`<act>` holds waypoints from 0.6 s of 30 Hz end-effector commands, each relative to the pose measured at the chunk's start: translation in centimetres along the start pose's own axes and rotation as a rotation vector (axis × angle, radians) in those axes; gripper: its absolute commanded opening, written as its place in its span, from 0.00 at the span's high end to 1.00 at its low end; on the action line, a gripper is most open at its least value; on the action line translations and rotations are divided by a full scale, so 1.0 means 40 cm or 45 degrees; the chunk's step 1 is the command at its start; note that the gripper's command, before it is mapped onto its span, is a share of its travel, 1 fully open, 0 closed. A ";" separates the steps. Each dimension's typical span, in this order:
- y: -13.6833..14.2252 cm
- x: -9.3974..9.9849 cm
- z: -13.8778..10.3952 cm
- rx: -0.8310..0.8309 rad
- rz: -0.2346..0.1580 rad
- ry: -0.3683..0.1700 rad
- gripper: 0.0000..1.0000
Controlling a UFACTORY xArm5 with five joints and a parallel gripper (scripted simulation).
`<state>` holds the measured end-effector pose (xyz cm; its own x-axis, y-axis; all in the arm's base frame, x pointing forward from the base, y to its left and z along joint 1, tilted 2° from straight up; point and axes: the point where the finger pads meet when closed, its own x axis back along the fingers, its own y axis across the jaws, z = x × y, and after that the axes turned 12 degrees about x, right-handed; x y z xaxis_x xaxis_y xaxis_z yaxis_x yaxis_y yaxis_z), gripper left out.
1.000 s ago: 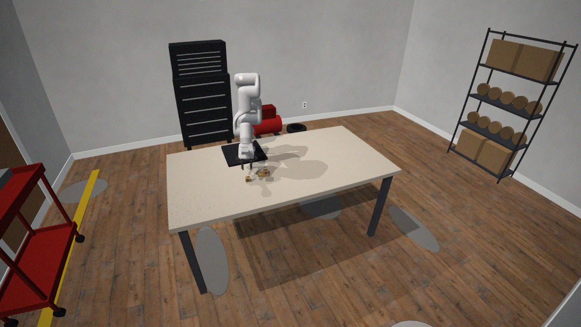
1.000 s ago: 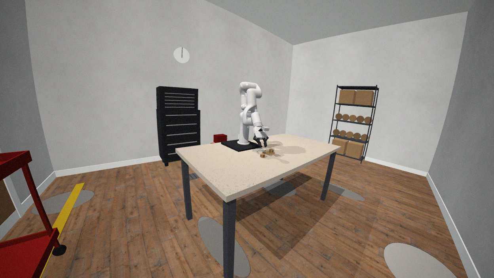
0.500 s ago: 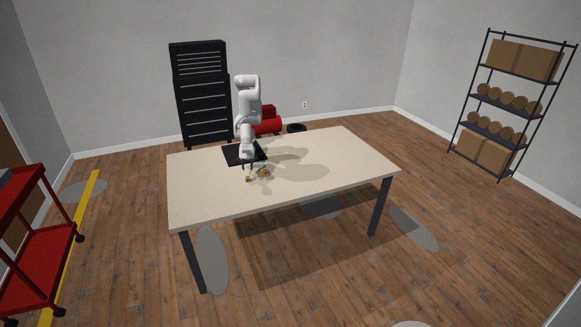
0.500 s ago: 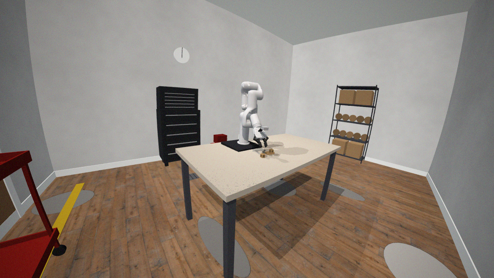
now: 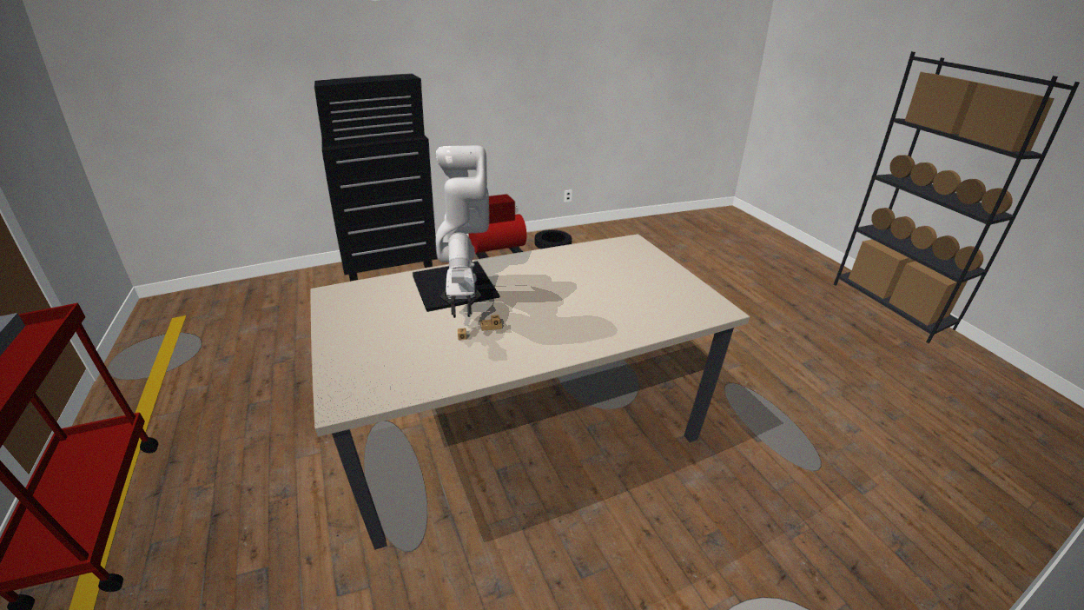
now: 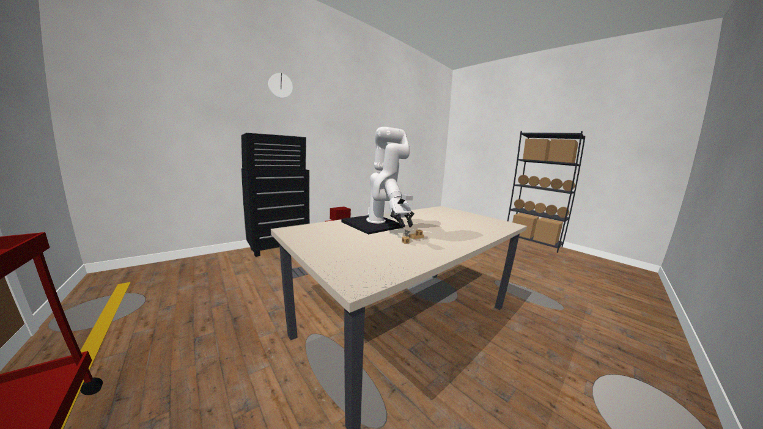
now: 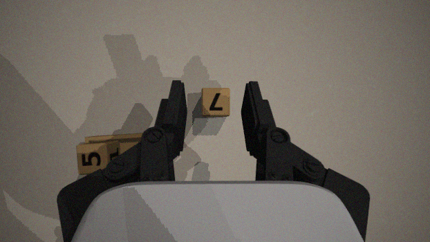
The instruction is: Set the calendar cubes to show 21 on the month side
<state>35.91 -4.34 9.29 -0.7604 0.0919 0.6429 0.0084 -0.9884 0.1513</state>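
"The calendar: where is it, and is the claw (image 5: 461,314) (image 6: 406,225) (image 7: 214,96) holding any of it?"

"No, it's empty, fingers moderately wide. I'd say that spacing leaves room to come down on either side of a cube."

"Which one?"

"Likely the loose number cube (image 5: 462,334) (image 6: 406,240) (image 7: 216,101), a 7 on its top face. It sits on the bench (image 5: 393,364) (image 6: 341,266) (image 7: 328,69), apart from the tray, lined up with the gap in the wrist view."

"And the wooden calendar tray (image 5: 485,326) (image 6: 414,236) (image 7: 114,137)?"

"Off to one side on the bench, bearing the other number cube (image 5: 497,321) (image 6: 419,233) (image 7: 91,158), 5 upward, a 1 on one side. That placement probably leaves space for its partner. I can't read the month, so which face reads as the date is unsettled."
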 end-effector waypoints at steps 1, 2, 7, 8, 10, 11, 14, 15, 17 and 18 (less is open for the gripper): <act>0.000 -0.002 0.000 0.000 -0.007 0.032 0.53; 0.000 -0.003 0.000 0.000 -0.010 0.046 0.53; 0.000 -0.002 -0.004 0.000 -0.026 0.122 0.53; 0.000 -0.002 -0.005 0.000 -0.028 0.132 0.53; 0.000 -0.001 -0.006 0.000 -0.030 0.143 0.53; 0.000 -0.001 -0.006 0.000 -0.031 0.145 0.53; 0.000 -0.001 -0.006 0.000 -0.031 0.145 0.53; 0.000 -0.001 -0.006 0.000 -0.031 0.145 0.53; 0.000 -0.001 -0.006 0.000 -0.031 0.145 0.53; 0.000 -0.001 -0.006 0.000 -0.031 0.145 0.53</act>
<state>35.75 -4.37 9.06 -0.8279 0.1011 0.5518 -0.0103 -0.9862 0.1652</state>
